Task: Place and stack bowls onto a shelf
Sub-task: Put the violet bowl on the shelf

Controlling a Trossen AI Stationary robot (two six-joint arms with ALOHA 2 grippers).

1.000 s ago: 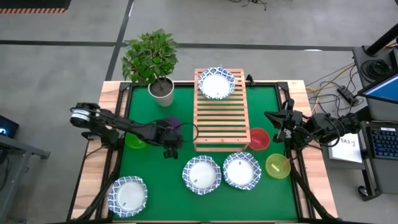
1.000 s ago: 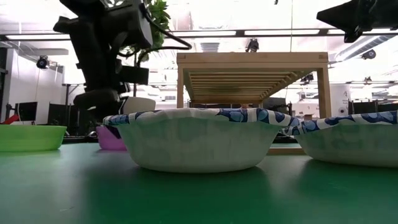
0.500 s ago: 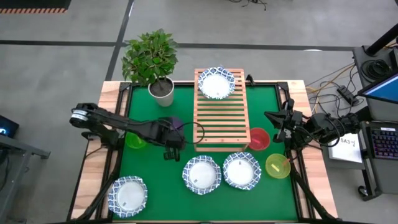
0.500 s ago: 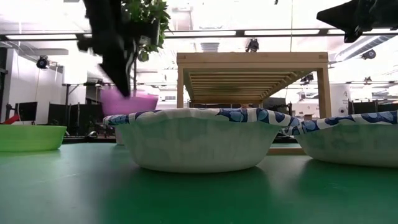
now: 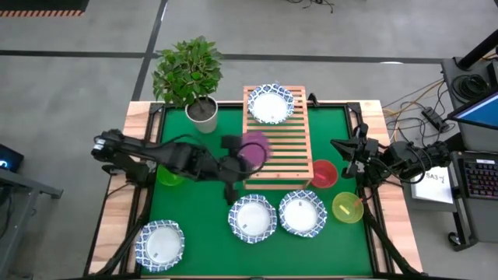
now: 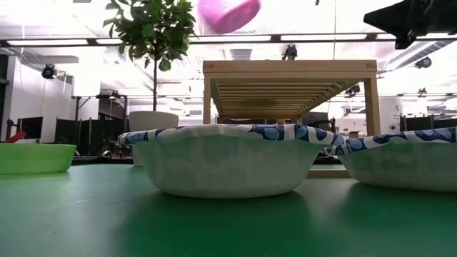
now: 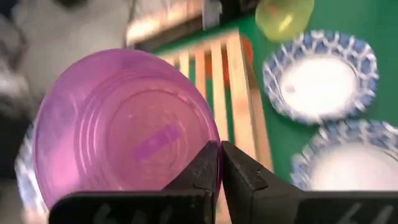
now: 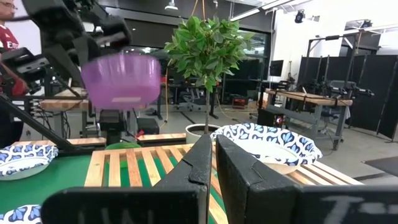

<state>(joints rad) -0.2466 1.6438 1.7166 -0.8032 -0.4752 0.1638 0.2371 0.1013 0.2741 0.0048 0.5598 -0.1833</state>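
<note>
Now lifted off the mat by the clenched left gripper (image 5: pixel 237 159), purple bowl (image 5: pixel 254 148) up over shelf (image 5: pixel 276 167) at 9 o'clock edge, nearing placement.

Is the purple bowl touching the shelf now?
Apart. The right wrist view shows the purple bowl hanging well above the shelf, held by the left gripper.

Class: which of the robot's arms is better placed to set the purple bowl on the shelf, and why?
The left. Its pincer already grips the purple bowl by the rim, raised over the shelf edge. The right pincer waits empty at the table's right side.
</note>
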